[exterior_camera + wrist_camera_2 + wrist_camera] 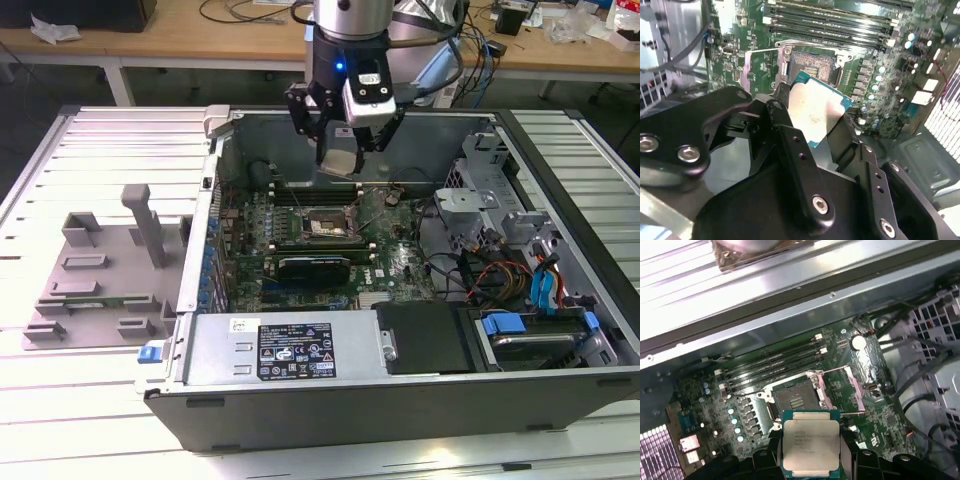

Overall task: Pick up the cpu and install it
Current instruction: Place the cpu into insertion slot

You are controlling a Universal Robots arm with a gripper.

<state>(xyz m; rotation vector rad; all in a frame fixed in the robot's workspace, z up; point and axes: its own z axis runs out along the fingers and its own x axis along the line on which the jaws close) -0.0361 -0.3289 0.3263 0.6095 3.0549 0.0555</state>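
Where the arm reaches into the open case point(560, 150), the gripper point(340, 153) is about half open, gripping the cpu point(338, 162), one finger against each of two opposite edges. Fingertips point(781, 107): mostly hidden by the chip and the black linkage in the second wrist view. Cpu: silvery top up, green rim showing, held clear above the motherboard point(400, 250); underside hidden. Socket point(794, 399): just beyond the chip in both wrist views, uncovered, its metal frame point(852, 386) swung open alongside; contacts too fine to make out. Memory slots point(775, 360): long dark rows just past the socket, near the case wall. Black card point(315, 268): on the board, near the socket. Cables point(500, 272): tangled at the exterior view's right, ends hidden among brackets. Grey tray point(90, 280): upright posts, on the slatted table point(60, 160) outside the case, at the exterior view's left, well apart from the gripper.
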